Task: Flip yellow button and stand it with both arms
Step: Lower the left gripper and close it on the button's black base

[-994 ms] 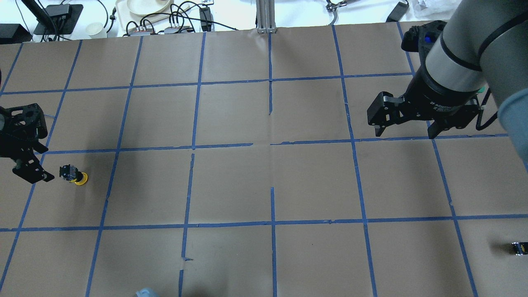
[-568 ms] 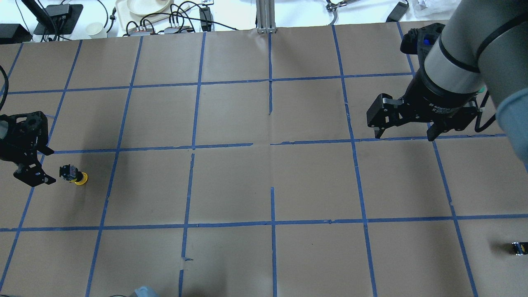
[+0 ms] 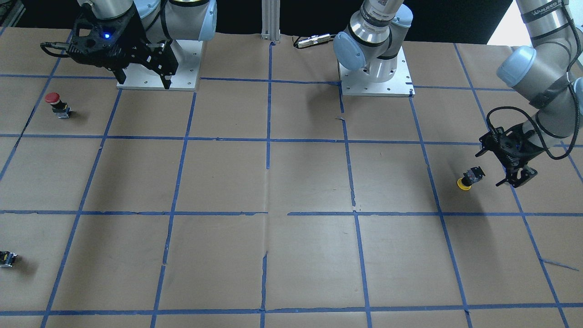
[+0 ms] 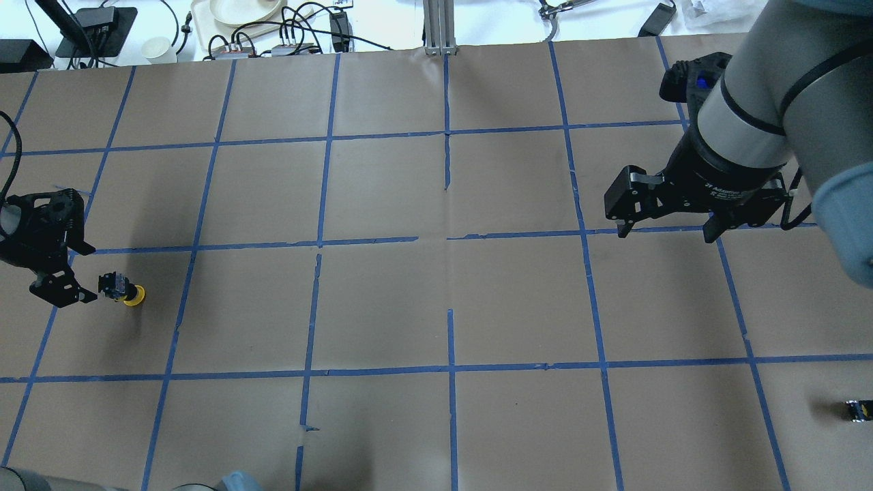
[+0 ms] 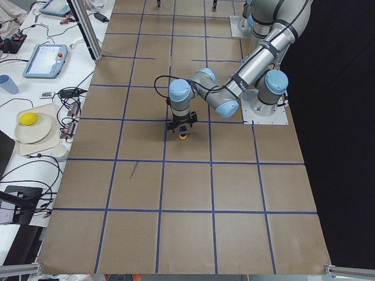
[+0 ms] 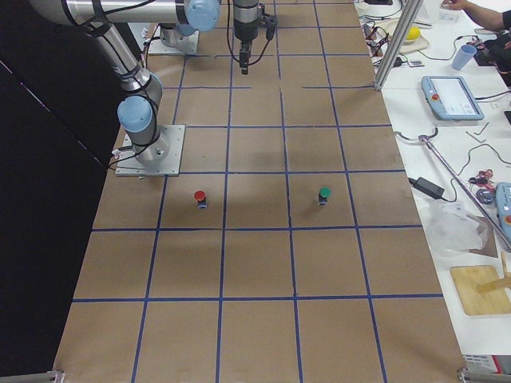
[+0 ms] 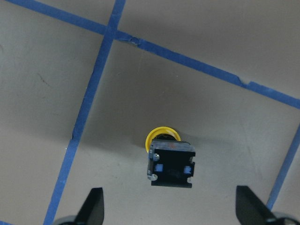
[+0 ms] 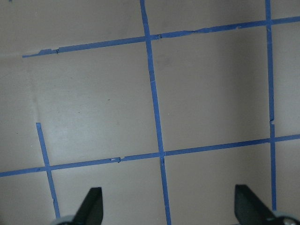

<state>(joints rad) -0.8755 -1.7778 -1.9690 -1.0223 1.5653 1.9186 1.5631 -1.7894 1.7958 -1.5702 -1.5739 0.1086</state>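
The yellow button [image 4: 124,292] lies near the table's left edge, its black body toward my left gripper and its yellow cap pointing away. It also shows in the front view [image 3: 469,178], the left wrist view [image 7: 170,164] and the exterior left view [image 5: 183,136]. My left gripper [image 4: 83,273] is open and empty, just left of the button, both fingertips still well above the body. In the left wrist view [image 7: 171,212] the button sits just ahead of the open fingers, centred between them. My right gripper [image 4: 665,235] hangs open and empty high over the table's right side, far from the button.
A red-capped button [image 3: 53,104] stands on the right arm's side, also in the exterior right view [image 6: 200,197], with a green-capped one [image 6: 323,194] beyond it. A small black-yellow part [image 4: 858,409] lies at the overhead view's right edge. Blue tape lines grid the brown paper.
My left gripper has moved in toward the button, and its fingertips are now still well above the black body. My right gripper has shifted slightly. The button has not moved.
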